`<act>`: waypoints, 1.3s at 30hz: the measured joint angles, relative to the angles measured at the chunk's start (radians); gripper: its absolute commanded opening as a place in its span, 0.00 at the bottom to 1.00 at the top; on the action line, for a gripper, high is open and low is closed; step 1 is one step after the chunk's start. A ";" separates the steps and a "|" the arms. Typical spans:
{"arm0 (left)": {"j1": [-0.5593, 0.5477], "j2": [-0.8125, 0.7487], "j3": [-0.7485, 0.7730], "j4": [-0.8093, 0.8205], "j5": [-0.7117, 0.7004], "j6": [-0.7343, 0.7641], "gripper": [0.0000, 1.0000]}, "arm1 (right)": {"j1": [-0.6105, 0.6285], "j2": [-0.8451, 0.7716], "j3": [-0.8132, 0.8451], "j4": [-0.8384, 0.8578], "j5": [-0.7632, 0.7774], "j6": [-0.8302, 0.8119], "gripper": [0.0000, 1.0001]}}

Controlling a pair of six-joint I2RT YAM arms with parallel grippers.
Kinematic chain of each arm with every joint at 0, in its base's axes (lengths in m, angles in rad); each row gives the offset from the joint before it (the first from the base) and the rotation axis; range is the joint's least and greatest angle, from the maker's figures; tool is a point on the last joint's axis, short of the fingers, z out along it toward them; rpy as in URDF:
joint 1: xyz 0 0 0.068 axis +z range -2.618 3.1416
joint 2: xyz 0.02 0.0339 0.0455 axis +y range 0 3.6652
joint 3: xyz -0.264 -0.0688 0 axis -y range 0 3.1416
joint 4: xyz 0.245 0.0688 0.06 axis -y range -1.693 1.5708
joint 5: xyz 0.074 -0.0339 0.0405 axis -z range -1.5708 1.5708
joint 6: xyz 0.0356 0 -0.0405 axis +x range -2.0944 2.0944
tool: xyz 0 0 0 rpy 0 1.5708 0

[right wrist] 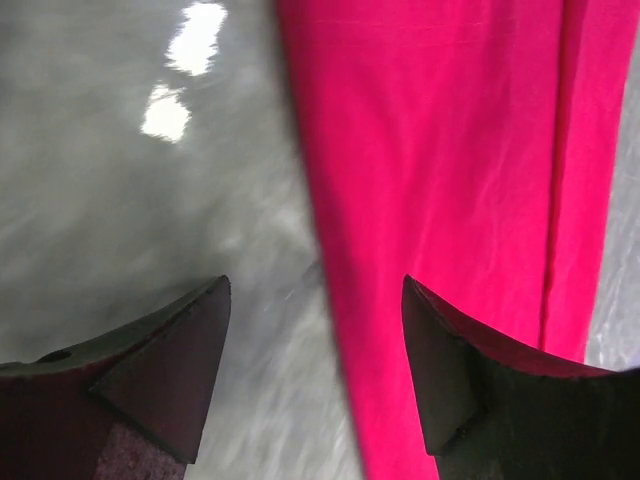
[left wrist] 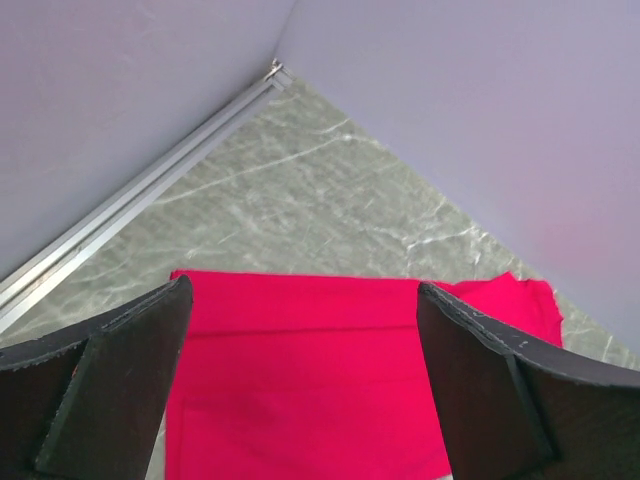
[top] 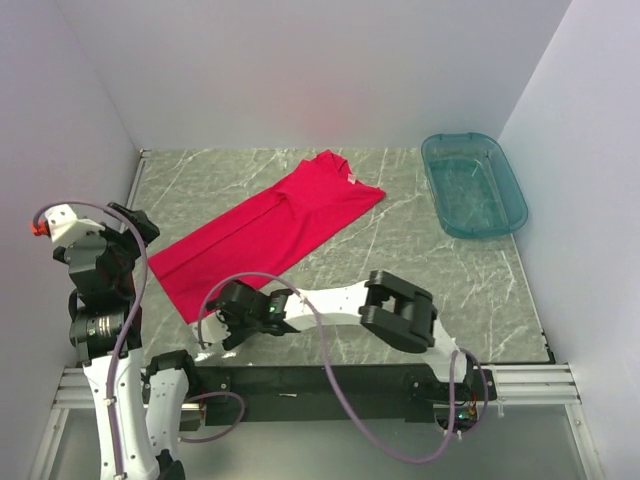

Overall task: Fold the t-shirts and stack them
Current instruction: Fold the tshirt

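Note:
The bright red t-shirt point(top: 270, 228) lies flat on the marble table as a long folded strip, collar and a small white neck label at the far right end. My left gripper point(top: 135, 225) is open and raised beside the shirt's near-left end; its view shows that end point(left wrist: 300, 380) below the spread fingers. My right gripper point(top: 225, 318) is open and low over the table at the shirt's near hem. In the right wrist view its fingers straddle the shirt's long edge point(right wrist: 440, 180), with bare table on the left.
A teal transparent bin point(top: 472, 183) stands at the far right of the table. White walls enclose the table on the left, back and right. The right arm's links point(top: 400, 310) stretch across the near edge.

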 measured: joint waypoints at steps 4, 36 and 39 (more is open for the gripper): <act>-0.018 0.015 0.003 -0.053 -0.013 0.002 0.99 | -0.008 0.077 0.064 0.049 0.055 -0.020 0.72; -0.117 0.332 -0.124 0.143 0.546 0.007 0.91 | -0.150 -0.639 -0.694 -0.351 -0.217 -0.230 0.79; -0.206 0.570 -0.116 0.220 0.605 -0.020 0.89 | -0.229 -0.762 -0.733 -0.460 -0.216 -0.242 0.91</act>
